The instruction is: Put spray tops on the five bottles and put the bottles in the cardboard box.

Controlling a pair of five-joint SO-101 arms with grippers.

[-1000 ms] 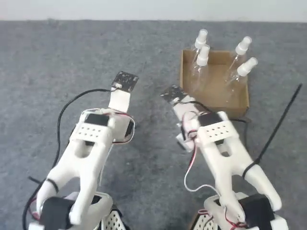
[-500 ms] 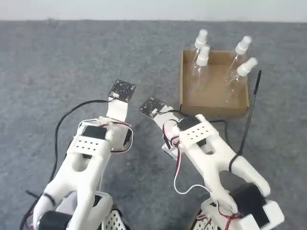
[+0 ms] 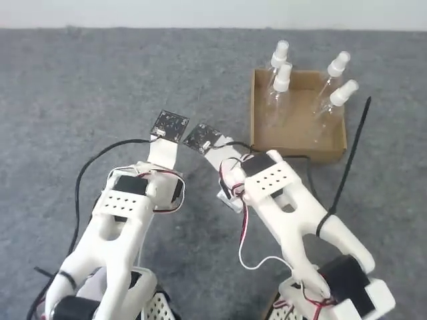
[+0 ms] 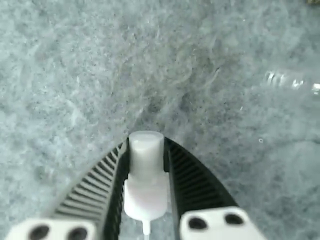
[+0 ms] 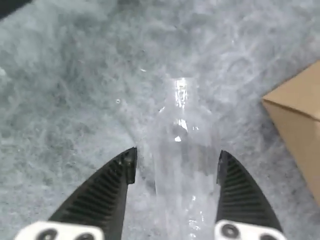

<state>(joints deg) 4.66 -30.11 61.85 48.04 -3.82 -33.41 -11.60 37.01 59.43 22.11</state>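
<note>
My left gripper (image 4: 145, 145) is shut on a white spray top (image 4: 146, 172), held just above the grey carpet. A clear bottle without a top (image 5: 180, 150) lies on the carpet with its neck pointing away from my right gripper (image 5: 176, 151), which is open with one finger on each side of the bottle body. The same bottle shows as faint glints (image 4: 290, 82) in the left wrist view. In the high view both wrists (image 3: 172, 125) (image 3: 200, 138) sit close together left of the cardboard box (image 3: 298, 155), which holds several upright clear bottles with white spray tops (image 3: 283, 75).
A corner of the cardboard box (image 5: 300, 115) stands close beside the lying bottle. A black cable (image 3: 350, 157) rises from the right arm near the box's front right corner. Grey carpet (image 3: 80, 80) covers the table.
The right arm has swung left from the box front to beside the left wrist. The left wrist drew back a little at first, then stayed still.
</note>
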